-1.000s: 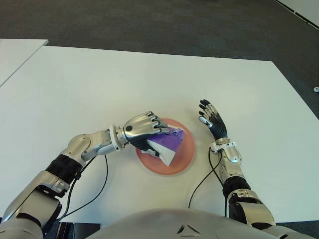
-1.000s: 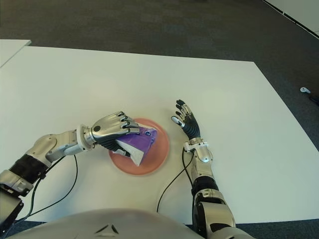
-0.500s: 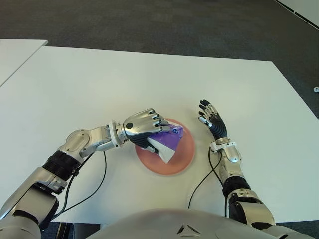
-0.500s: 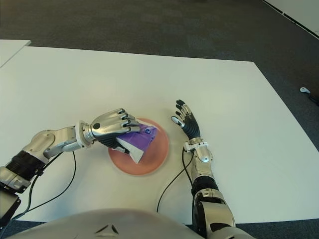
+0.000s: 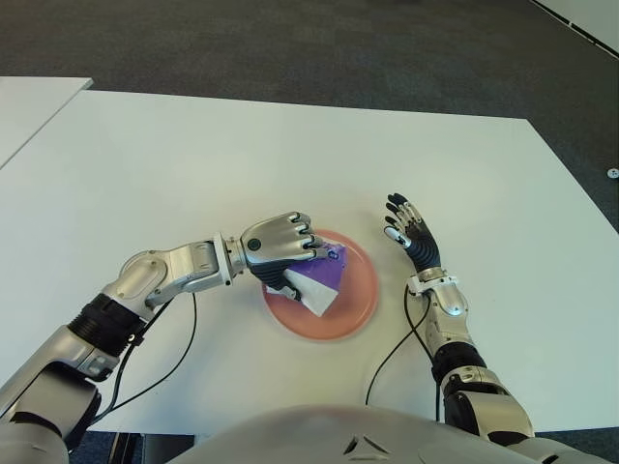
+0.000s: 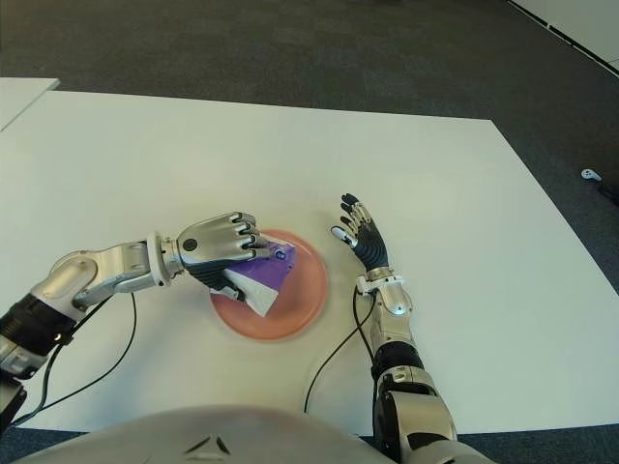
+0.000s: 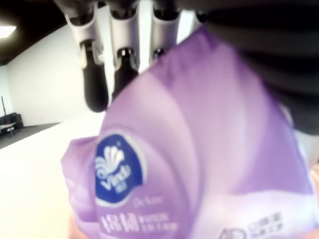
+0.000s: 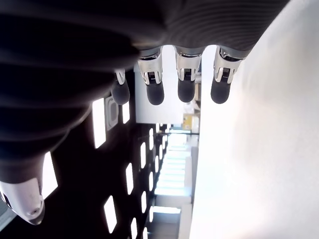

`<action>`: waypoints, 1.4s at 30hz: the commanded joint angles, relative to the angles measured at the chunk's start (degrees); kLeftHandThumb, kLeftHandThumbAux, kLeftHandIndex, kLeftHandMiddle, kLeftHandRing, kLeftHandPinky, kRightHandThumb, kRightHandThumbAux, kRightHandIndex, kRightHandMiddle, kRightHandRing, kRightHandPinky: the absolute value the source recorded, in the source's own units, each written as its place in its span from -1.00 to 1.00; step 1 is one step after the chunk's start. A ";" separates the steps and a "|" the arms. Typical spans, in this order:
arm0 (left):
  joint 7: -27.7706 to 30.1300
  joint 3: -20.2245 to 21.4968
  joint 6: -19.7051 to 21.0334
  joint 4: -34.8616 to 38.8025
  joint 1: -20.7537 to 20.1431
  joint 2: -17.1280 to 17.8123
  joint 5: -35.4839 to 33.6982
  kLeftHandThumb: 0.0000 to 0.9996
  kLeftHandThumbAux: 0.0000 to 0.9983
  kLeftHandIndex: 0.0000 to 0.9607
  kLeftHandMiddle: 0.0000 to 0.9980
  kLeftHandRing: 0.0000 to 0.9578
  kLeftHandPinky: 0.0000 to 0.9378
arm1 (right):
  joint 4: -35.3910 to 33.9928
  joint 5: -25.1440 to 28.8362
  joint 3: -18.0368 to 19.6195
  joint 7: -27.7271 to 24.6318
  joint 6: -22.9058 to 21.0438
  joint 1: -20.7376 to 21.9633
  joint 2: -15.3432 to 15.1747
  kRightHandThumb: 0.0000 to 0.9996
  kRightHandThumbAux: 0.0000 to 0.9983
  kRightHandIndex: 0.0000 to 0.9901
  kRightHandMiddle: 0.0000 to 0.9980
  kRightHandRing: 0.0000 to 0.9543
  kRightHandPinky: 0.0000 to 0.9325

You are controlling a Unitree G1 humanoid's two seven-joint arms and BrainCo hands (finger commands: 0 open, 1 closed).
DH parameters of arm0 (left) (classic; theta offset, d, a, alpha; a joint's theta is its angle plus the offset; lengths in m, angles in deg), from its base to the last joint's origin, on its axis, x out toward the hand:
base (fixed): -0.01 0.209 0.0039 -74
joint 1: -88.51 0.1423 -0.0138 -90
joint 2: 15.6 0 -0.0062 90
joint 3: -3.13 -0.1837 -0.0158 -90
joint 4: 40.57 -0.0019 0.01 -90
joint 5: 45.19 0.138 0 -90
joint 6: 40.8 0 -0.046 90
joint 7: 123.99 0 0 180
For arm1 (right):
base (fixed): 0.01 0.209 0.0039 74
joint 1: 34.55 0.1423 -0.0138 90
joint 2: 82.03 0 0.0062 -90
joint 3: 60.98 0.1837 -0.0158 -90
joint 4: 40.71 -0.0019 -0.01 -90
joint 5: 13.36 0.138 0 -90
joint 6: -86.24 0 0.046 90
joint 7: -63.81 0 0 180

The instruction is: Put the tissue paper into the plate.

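Left eye view: near the frame's centre, the left hand (image 5: 279, 249) grips the purple tissue paper pack (image 5: 319, 274) over the pink plate (image 5: 356, 295) on the white worktop (image 5: 290, 155). Right of the plate, the right hand (image 5: 411, 232) shows with fingers spread, holding nothing.

Left wrist view: the pack fills the frame, fingers (image 7: 94, 74) curled over it.

Right wrist view: straightened fingertips (image 8: 185, 88), nothing grasped.

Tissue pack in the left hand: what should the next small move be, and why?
Probably open the fingers and let go. The left hand is curled around the purple tissue pack, which already sits over the left part of the pink plate; whether it touches the plate I cannot tell. The right hand shows open just right of the plate, holding nothing.
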 commanded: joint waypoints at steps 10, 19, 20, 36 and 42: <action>12.82 1.07 2.73 5.74 3.53 2.77 -4.54 -0.72 -0.54 -1.00 -1.00 -1.00 -1.00 | 7.64 -0.39 -0.28 -0.67 -0.90 -8.55 2.15 -1.00 0.22 -1.00 -1.00 -1.00 -1.00; 19.01 1.34 2.64 6.27 3.22 3.41 -9.79 -0.68 -0.64 -1.00 -1.00 -1.00 -1.00 | 7.05 -1.31 -0.95 0.03 -2.70 -8.37 1.84 -1.00 0.23 -1.00 -1.00 -1.00 -1.00; 19.92 1.21 2.63 6.20 3.11 3.45 -10.38 -0.69 -0.64 -1.00 -1.00 -1.00 -1.00 | 6.97 -1.40 -1.04 0.02 -2.91 -8.38 1.74 -1.00 0.23 -1.00 -1.00 -1.00 -1.00; 20.42 6.72 0.46 3.97 3.44 4.03 -21.23 -0.61 -0.59 -1.00 -1.00 -1.00 -1.00 | 6.59 -1.82 -1.98 0.14 -1.64 -8.86 1.46 -1.00 0.30 -1.00 -1.00 -1.00 -1.00; 20.59 11.09 0.48 -0.81 3.74 0.46 -38.48 -0.56 -0.53 -1.00 -1.00 -1.00 -1.00 | 7.15 -1.37 -2.14 -0.45 -2.17 -8.46 1.78 -1.00 0.31 -1.00 -1.00 -1.00 -1.00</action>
